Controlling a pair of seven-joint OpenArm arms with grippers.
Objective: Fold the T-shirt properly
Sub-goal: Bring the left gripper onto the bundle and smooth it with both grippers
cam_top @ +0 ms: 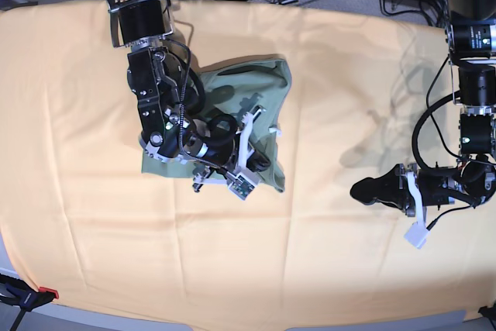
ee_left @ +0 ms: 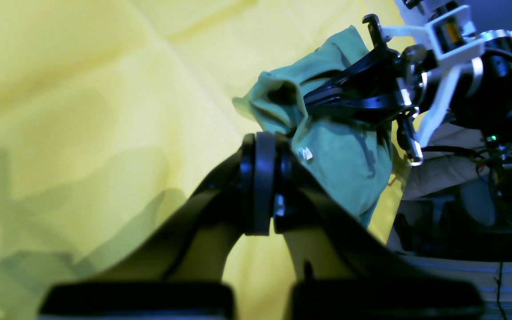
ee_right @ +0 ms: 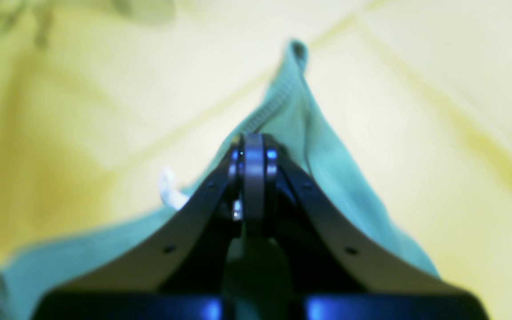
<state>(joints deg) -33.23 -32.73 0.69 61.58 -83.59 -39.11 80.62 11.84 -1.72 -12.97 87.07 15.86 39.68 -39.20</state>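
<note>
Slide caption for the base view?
Right gripper shut on the T-shirt; left gripper shut, off to the side.

No text, brand, number or sign can be read in any view (the small white neck tag (ee_left: 305, 154) on the T-shirt (ee_left: 345, 160) is too blurred to show lettering).

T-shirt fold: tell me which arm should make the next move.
The right. Its pincer is shut on the T-shirt, lifting a fold of fabric. The left pincer is shut on nothing, off to the side over the bare orange-yellow table cloth.
</note>
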